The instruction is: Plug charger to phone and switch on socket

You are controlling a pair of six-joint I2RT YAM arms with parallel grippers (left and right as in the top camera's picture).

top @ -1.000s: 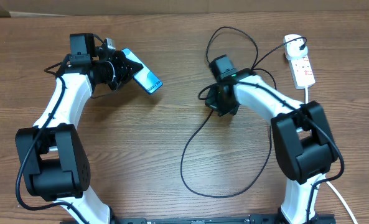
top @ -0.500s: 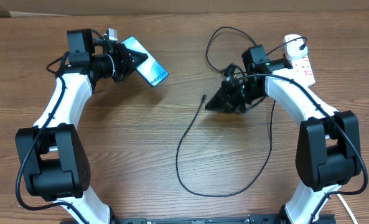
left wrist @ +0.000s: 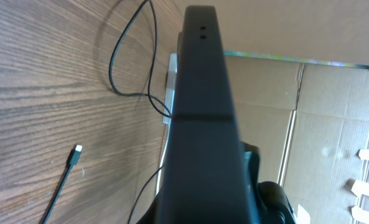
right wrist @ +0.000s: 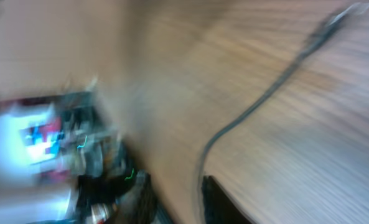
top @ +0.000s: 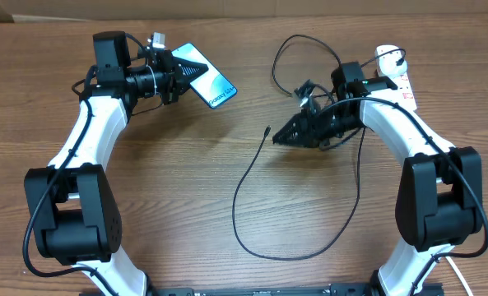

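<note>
so the left gripper point(top: 182, 76) is clamped on the phone point(top: 209, 85), the right gripper point(top: 283, 138) hovers by the charger point(top: 234, 205) tip, its jaws open, can't tell exactly how wide or whether they're still moving

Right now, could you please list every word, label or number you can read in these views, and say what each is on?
"Galaxy S24": small dark print on the screen of the phone, overhead view, only just legible.
On the power strip: red marks only; any print is too small to read.
Wrist views: nothing readable; the right one is blurred.
</note>
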